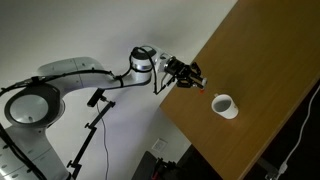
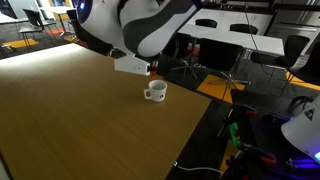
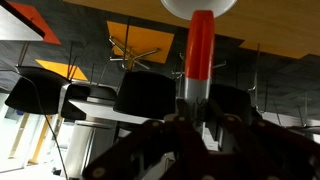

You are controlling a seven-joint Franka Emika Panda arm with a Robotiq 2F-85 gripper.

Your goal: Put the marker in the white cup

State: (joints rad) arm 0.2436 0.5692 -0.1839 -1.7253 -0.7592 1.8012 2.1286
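**Wrist view.** The marker (image 3: 202,45) stands upright between the dark, matte fingers (image 3: 150,145) of the gripper (image 3: 192,128), whose jaws are closed narrowly on it. The marker's smooth red-orange section is cylindrical and passes into a greyish section lower down, and its base is hidden among the fingers. A glossy white round shape (image 3: 198,6), cut off by the top edge, sits at the marker's upper end. It may be the cup's rim, but the view is too tight to confirm. Black moulded chairs (image 3: 145,92) lie blurred behind.

**Exterior views.** The white cup (image 1: 224,105) (image 2: 154,91) is small and round. It stands upright on the table (image 1: 255,55) (image 2: 70,120), a flat top of brown wood grain. In an exterior view the gripper (image 1: 192,73) hangs at the table's edge, apart from the cup, on a glossy white jointed arm (image 1: 80,75). The marker is small but visible there. In an exterior view the arm (image 2: 140,25) is blurred in the foreground and the gripper shows below it.
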